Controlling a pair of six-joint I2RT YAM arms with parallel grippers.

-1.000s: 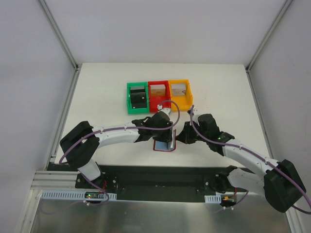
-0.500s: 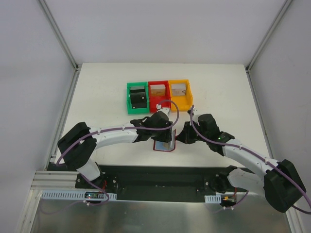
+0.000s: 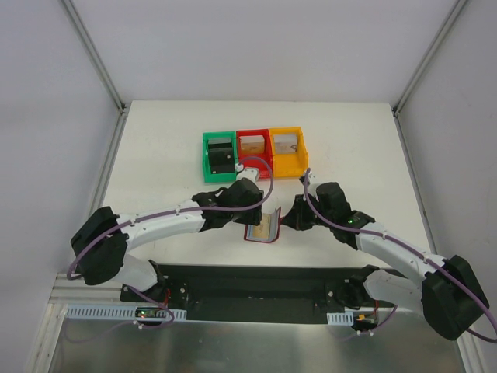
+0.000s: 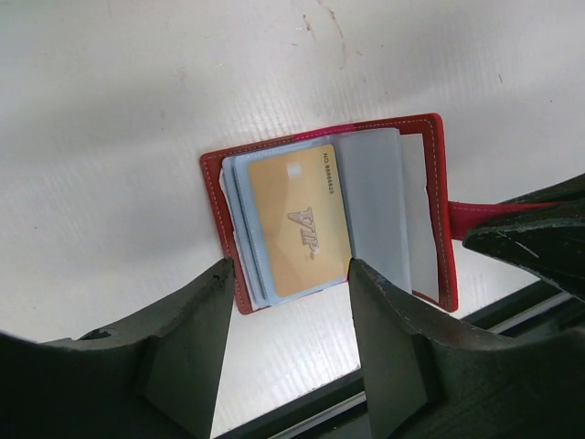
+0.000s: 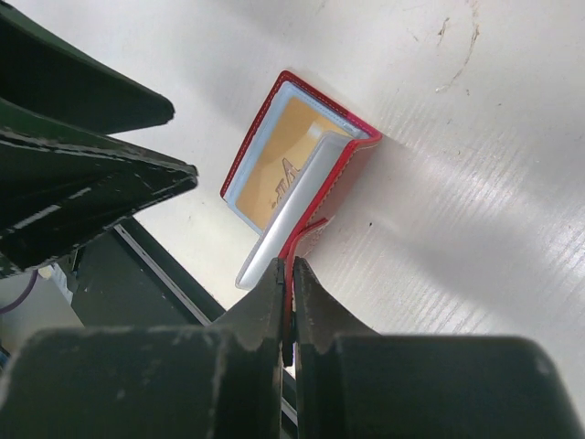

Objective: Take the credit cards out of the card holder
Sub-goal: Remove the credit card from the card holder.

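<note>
Left wrist view: left gripper (image 4: 291, 267) spread wide, grasping nothing, straddling gold credit card (image 4: 300, 222).
Right wrist view: right gripper (image 5: 290, 267) clenched on tab strap (image 5: 306, 236), keeping card holder (image 5: 354, 160) open.
Change: left arm drawn back leftward, fingers widened, gold face now uncovered.
Location: card holder lower centre of top view, near table (image 3: 155, 155) edge.
Meaning: card still pocketed, probably ready for pinching out.

The gold card (image 4: 299, 222) covers whatever lies beneath; the strap (image 4: 471, 215) tip vanishes inside the right gripper (image 5: 288, 274).
</note>
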